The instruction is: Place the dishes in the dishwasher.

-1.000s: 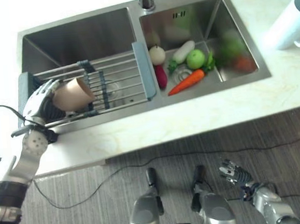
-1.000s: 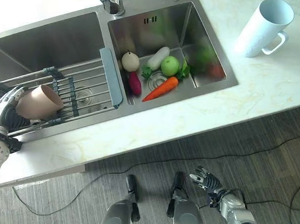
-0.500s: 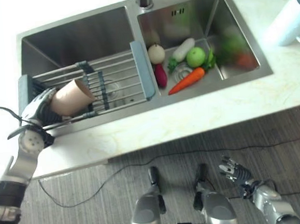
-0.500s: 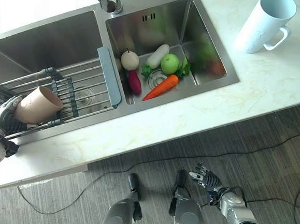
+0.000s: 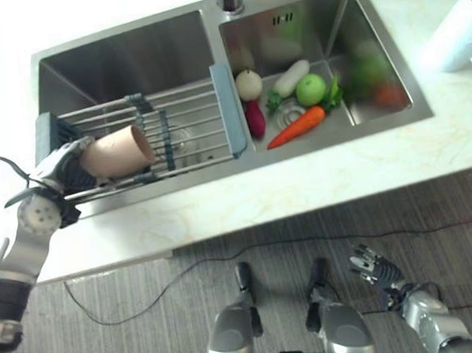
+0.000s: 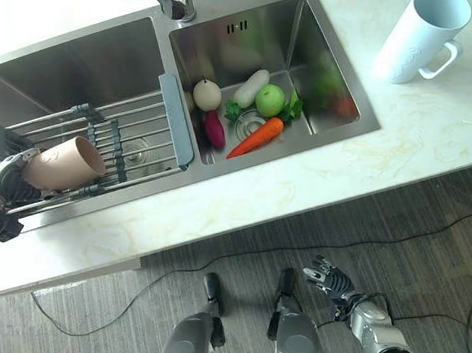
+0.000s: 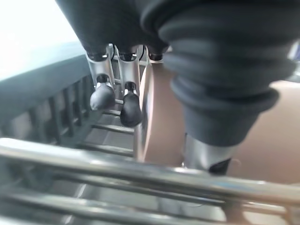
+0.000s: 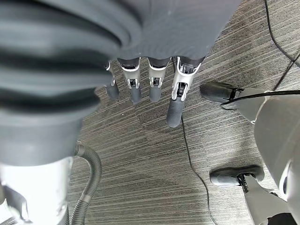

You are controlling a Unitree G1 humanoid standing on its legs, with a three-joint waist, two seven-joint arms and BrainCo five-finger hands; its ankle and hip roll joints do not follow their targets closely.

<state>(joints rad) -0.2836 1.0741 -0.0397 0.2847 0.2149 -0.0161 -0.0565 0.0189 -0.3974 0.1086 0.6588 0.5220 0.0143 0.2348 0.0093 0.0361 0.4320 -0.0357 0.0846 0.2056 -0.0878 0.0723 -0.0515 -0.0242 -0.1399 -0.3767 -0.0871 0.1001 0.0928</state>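
Silver robot hand [image 8: 150, 84], dark ribbed cover.

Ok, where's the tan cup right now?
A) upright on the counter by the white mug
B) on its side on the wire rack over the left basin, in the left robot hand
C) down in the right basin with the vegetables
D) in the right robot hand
B: the tan cup lies on its side on the wire rack over the left basin, with the left robot hand curled round its base.
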